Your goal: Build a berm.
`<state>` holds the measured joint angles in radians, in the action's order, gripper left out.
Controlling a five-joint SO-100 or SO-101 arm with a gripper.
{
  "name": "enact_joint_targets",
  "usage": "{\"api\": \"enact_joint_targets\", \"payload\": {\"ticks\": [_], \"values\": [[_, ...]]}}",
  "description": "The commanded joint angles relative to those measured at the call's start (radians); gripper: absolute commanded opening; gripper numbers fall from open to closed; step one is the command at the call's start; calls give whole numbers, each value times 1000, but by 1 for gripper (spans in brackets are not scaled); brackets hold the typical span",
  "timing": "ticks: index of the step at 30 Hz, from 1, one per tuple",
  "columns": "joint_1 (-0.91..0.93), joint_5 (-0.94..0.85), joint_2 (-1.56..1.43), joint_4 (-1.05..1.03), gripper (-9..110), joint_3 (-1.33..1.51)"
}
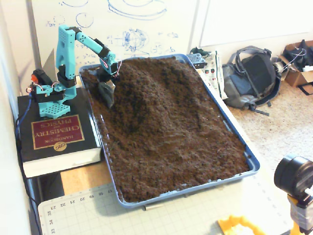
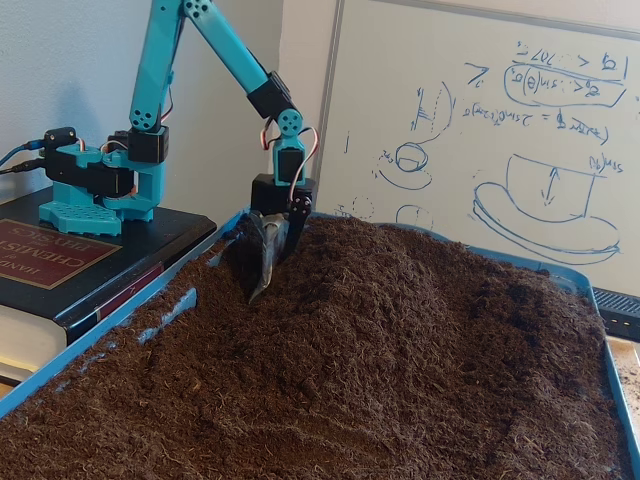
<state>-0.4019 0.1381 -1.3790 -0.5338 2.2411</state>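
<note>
Now the teal arm point(image 1: 68, 46) is reaching down from its base at the upper left of a fixed view, and its pincer point(image 1: 107, 98) is dipping into the soil point(image 1: 181, 142) near the tray's upper left corner. In the other fixed view the pincer point(image 2: 262, 280) is sitting left of centre, its dark blade-like tip pointing down and touching the soil at the foot of the slope. Whether its fingers are spread or pressed together, I cannot tell; they are reading as one dark scoop-like shape, soiled at the end.

The berm point(image 1: 146, 83) is lying in the upper half of the blue tray point(image 1: 252, 164), rising just right of the pincer and running down toward the middle of the frame. In the low view the berm point(image 2: 400, 290) is filling the centre, a rounded hump higher than the flatter soil at the bottom edge.

The arm's base is standing on a thick black book point(image 1: 54, 139) at the left, beside the tray. A whiteboard point(image 2: 520, 120) with blue sketches is leaning behind the tray. A grey backpack point(image 1: 252, 78) is lying on the floor at the upper right, and a green cutting mat point(image 1: 146, 218) is covering the surface along the bottom.
</note>
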Motion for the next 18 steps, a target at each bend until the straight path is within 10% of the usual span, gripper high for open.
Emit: {"api": "enact_joint_targets", "payload": {"ticks": [1,18], "values": [[20,9,14,130,0,-156],[98,9,-127,127,0,-242]]}}
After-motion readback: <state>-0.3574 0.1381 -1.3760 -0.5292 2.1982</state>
